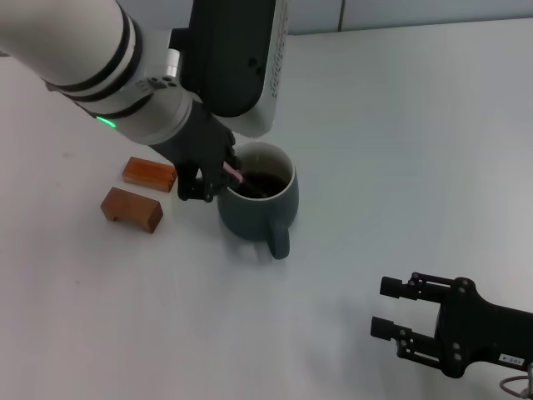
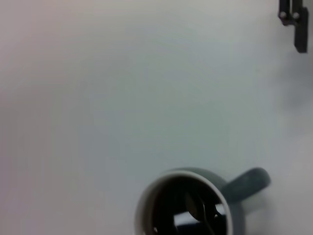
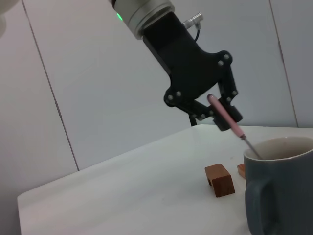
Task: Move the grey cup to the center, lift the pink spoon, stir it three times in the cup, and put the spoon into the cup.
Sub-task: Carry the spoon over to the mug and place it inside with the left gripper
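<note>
The grey cup (image 1: 256,205) stands near the middle of the table, handle toward me, dark liquid inside. It also shows in the left wrist view (image 2: 186,205) and the right wrist view (image 3: 281,186). My left gripper (image 1: 218,171) is shut on the pink spoon (image 1: 235,174) at the cup's left rim. The spoon tilts, and its metal end is down in the liquid. In the right wrist view the left gripper (image 3: 221,111) holds the pink spoon (image 3: 226,117) by the handle above the rim. My right gripper (image 1: 398,309) is open and empty at the table's near right.
Two brown wooden blocks (image 1: 132,208) (image 1: 150,172) lie to the left of the cup, close to the left gripper. Both blocks (image 3: 219,179) also show in the right wrist view. The white table (image 1: 400,125) stretches away to the right and back.
</note>
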`<state>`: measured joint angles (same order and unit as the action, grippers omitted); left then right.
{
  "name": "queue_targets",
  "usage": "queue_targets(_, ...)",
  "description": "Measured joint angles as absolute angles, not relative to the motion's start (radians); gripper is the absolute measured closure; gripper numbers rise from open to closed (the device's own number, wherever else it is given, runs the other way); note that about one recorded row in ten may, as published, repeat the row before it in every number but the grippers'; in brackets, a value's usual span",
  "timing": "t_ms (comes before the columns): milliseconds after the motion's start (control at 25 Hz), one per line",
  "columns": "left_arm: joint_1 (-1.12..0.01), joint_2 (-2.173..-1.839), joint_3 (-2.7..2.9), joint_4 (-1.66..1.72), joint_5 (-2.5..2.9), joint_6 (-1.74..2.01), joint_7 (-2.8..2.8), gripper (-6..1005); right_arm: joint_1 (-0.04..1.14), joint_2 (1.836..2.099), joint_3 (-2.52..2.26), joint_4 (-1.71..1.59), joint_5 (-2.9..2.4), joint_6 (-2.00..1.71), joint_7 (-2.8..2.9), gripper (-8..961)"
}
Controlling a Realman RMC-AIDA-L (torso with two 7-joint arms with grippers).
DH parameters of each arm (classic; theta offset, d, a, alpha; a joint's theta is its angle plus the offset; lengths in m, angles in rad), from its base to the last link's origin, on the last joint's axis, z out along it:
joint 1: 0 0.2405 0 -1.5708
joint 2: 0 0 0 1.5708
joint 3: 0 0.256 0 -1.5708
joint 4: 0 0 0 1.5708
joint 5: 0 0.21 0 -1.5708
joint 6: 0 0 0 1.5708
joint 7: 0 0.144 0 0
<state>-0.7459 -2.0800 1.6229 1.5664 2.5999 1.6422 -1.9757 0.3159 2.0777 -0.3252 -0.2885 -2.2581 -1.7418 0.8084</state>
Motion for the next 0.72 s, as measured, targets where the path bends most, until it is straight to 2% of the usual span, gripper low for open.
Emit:
queue_targets(360, -0.739, -2.08, 1.629, 1.542, 2.633, 1.571, -1.988, 867, 0.314, 2.077, -0.325, -0.288, -2.258, -1.749, 0.808, 370)
queue_targets(720, -0.747, -2.08, 1.615, 1.549, 2.652, 1.667, -2.0, 867, 0.313, 2.076, -0.325, -0.288, -2.259, -1.749, 0.808, 371)
